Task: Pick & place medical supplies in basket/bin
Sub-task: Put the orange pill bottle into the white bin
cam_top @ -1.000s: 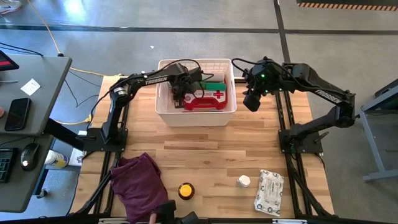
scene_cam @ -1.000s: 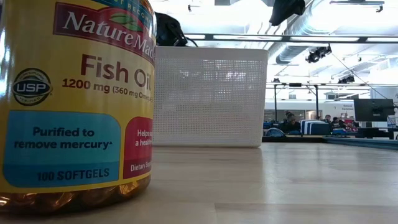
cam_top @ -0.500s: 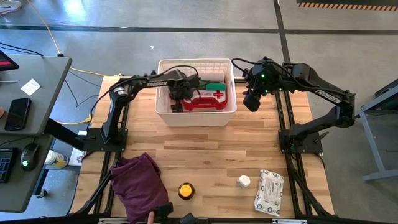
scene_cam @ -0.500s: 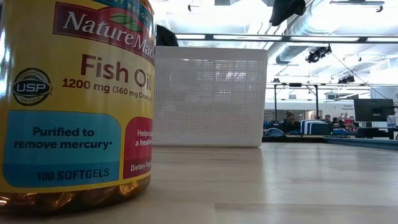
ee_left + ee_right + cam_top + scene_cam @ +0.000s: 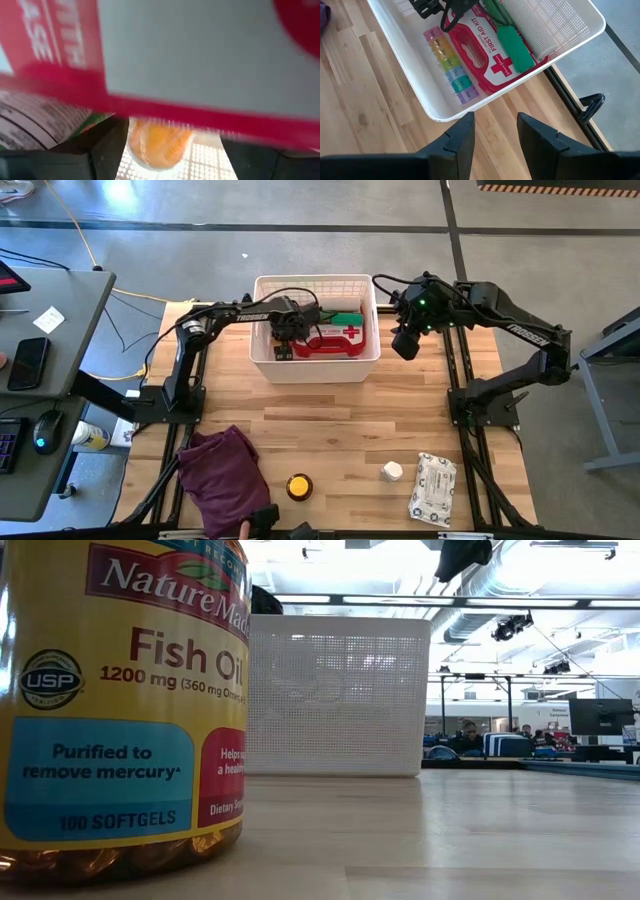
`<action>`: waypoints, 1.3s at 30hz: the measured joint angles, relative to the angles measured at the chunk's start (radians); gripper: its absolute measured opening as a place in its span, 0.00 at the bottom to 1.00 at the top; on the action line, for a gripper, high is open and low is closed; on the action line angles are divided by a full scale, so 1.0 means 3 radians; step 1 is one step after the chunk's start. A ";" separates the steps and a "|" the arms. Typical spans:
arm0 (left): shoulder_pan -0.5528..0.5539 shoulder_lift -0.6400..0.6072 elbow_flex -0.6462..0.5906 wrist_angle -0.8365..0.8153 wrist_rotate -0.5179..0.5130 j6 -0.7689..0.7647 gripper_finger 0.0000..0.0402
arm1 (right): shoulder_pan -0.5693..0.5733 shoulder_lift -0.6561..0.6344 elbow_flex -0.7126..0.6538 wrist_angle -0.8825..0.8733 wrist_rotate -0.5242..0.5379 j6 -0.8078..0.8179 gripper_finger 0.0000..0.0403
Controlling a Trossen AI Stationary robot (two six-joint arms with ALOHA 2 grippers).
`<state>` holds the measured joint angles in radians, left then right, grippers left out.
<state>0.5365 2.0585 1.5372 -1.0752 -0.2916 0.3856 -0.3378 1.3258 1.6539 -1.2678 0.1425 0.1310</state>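
Note:
The white basket point(image 5: 315, 370) stands at the table's far middle. In it lie a red first-aid case point(image 5: 480, 47), a green roll point(image 5: 512, 45), a white roll point(image 5: 532, 25) and a rainbow pill organiser point(image 5: 451, 67). My left gripper point(image 5: 283, 342) reaches down into the basket's left half and is open. An amber bottle point(image 5: 160, 145) lies on the basket floor between its fingers point(image 5: 107, 152), under the red case's edge point(image 5: 200, 117). My right gripper point(image 5: 495, 135) hovers open and empty beside the basket's right wall. My left gripper points down with a finger on either side of the amber bottle point(image 5: 137, 145). I cannot tell whether either finger touches the bottle.
On the near table lie a dark purple cloth point(image 5: 220, 475), a yellow-lidded fish oil bottle point(image 5: 298, 486), a small white bottle point(image 5: 391, 472) and a white wipes pack point(image 5: 432, 488). The fish oil bottle point(image 5: 120, 700) fills the left of the low view.
My left gripper has gone down deeper into the basket, its wrist sinking behind the basket's rim in the low view. The right arm has kept still.

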 joint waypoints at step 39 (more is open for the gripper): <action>0.0000 0.0053 0.1893 -0.1269 0.0032 -0.0192 0.53 | -0.0001 0.0001 0.0000 0.0093 -0.0010 -0.0105 0.34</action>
<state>0.5365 2.0743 2.1049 -1.4560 -0.2821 0.3279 -0.3382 1.3262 1.6539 -1.2399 0.1395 0.0995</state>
